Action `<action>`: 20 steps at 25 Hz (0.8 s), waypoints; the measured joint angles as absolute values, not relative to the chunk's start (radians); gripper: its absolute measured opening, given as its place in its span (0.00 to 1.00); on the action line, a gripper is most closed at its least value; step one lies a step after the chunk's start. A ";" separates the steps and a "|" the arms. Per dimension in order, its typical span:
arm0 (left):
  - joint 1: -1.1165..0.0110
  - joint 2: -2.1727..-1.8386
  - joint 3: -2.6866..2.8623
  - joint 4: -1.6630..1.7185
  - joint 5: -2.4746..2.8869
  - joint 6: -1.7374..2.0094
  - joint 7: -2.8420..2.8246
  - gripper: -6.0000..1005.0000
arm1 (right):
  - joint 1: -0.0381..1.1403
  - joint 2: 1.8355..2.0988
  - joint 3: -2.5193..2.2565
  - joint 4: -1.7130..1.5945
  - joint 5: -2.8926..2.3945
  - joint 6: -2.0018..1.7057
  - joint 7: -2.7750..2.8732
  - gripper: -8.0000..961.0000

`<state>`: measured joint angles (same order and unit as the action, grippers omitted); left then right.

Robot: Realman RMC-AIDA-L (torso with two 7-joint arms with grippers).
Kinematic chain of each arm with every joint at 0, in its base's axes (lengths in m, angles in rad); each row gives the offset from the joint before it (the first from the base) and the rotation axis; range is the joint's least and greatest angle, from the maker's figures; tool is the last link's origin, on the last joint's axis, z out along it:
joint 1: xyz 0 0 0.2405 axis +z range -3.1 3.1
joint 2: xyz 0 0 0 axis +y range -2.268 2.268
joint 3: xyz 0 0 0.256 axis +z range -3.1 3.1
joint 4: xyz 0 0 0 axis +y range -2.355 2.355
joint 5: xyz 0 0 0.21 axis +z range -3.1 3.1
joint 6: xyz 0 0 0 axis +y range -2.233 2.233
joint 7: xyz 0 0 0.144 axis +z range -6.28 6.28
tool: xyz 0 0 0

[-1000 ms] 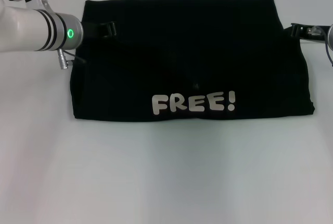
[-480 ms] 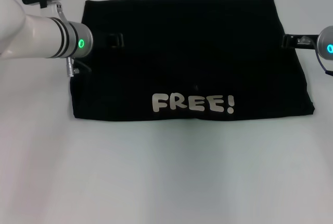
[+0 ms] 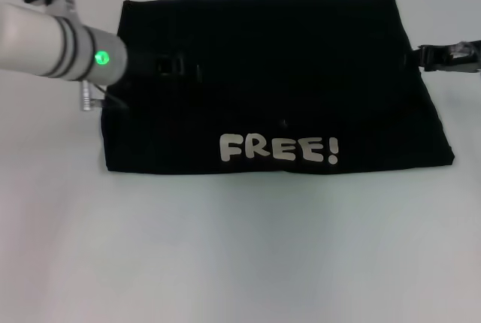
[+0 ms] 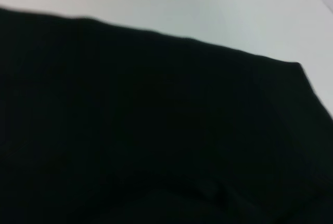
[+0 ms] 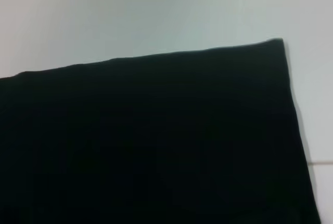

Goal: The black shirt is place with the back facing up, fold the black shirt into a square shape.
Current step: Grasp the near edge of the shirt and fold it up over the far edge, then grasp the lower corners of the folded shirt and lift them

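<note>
Already the black shirt [image 3: 278, 83] lies as a wide rectangle on the white table [image 3: 240, 248]; left gripper [image 3: 176, 64] over its left part, right gripper [image 3: 421, 56] at its right edge, finger states unreadable; I judge both should grasp level, matching edges for a square fold

one black shirt [image 3: 278, 83], two grippers

The head camera looks down from high up in front and sees the whole black shirt [image 3: 278, 83] on the white table [image 3: 240, 248], with an arm at each side. The left wrist camera sits very close to the shirt, low over it, and looks across the cloth to its far edge and the table past it. The right wrist camera is close too. All three views share that far edge.
</note>
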<state>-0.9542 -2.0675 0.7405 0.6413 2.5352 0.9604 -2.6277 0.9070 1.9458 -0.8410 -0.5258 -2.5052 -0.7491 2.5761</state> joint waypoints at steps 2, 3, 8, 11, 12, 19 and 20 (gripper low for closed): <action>-0.919 -2.054 0.712 0.709 2.508 1.080 -2.637 0.30 | 0.898 1.927 -0.840 -0.568 -2.505 -0.838 2.614 0.33; -0.904 -2.044 0.702 0.728 2.489 1.131 -2.637 0.33 | 0.895 1.918 -0.840 -0.584 -2.505 -0.873 2.630 0.38; -0.818 -1.999 0.645 0.754 2.432 1.290 -2.565 0.48 | 0.902 1.870 -0.839 -0.622 -2.505 -1.027 2.698 0.57; -0.763 -2.003 0.575 0.756 2.431 1.296 -2.450 0.58 | 0.905 1.857 -0.834 -0.644 -2.505 -1.070 2.719 0.62; -0.743 -2.008 0.546 0.755 2.429 1.297 -2.379 0.62 | 0.905 1.855 -0.832 -0.649 -2.505 -1.080 2.721 0.64; -0.666 -2.048 0.526 0.739 2.422 1.241 -2.101 0.65 | 0.905 1.836 -0.803 -0.661 -2.504 -1.132 2.725 0.64; -0.665 -2.049 0.526 0.730 2.422 1.228 -2.100 0.65 | 0.905 1.835 -0.800 -0.661 -2.504 -1.132 2.725 0.64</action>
<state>-0.6645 -2.0488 0.5261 0.7305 2.4225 1.2277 -2.1002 0.9051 1.8351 -0.8003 -0.6613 -2.5040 -1.1322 2.7247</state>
